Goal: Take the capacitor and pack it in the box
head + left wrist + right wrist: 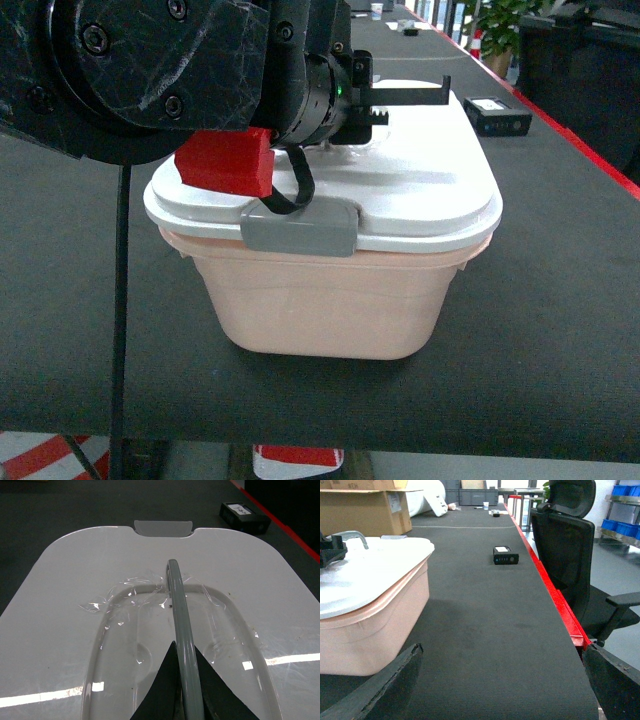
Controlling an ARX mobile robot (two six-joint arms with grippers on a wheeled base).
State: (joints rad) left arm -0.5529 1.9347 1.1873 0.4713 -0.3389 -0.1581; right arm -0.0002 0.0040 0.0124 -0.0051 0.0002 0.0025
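The box (330,310) is a pale peach-pink tub in the middle of the black table, closed by a white lid (420,190) with a grey latch (300,230) at the front. My left gripper (184,647) is over the lid, shut under the grey handle (180,610), which passes over the two black fingers. In the head view the left gripper (415,100) reaches over the lid's far part. My right gripper (502,650) hangs open above bare table, to the right of the box (375,630). No capacitor shows in any view.
A small black block with a white label (497,115) lies on the table beyond the box, also in the right wrist view (505,555). A brown cardboard carton (365,510) stands behind. The red table edge (555,595) and a black office chair (570,540) are on the right.
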